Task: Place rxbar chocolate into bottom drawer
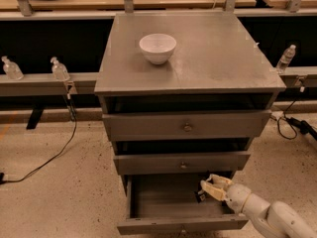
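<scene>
The grey cabinet's bottom drawer is pulled out and its plain grey inside shows. My gripper reaches in from the right, over the drawer's right rear corner, with its pale fingers closed. The rxbar chocolate, small and black with a white patch, shows just below and left of the lower finger in the picture, near the right wall. Whether the finger still touches it I cannot tell.
The two upper drawers stand slightly ajar. A white bowl sits on the cabinet top. Small clear bottles stand on the rail at left and right. Cables lie on the speckled floor.
</scene>
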You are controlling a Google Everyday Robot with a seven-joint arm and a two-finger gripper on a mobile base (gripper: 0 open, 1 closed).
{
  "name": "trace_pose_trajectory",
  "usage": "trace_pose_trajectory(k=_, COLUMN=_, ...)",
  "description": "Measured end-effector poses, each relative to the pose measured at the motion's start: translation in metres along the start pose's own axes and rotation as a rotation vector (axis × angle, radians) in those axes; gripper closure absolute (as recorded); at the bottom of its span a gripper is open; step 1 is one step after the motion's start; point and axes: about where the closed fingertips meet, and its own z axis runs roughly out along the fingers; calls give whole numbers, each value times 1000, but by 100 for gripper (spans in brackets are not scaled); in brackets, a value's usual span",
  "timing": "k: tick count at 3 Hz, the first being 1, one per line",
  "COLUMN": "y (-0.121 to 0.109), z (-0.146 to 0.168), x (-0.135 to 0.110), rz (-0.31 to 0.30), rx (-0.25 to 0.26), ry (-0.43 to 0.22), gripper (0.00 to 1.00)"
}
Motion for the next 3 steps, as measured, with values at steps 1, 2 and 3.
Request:
trace_pose_trajectory(k=1, y=-40, z=6, x=39, rz=52, rx=80, ry=10, gripper=100)
trace_pose_trajectory(k=2, y=-70, z=16, x=81, rz=122, rx=128, ry=24, gripper=100)
trace_pose_trajectory(k=3, y=-84, z=30, x=119, rz=181, rx=160, ry=36, gripper=87)
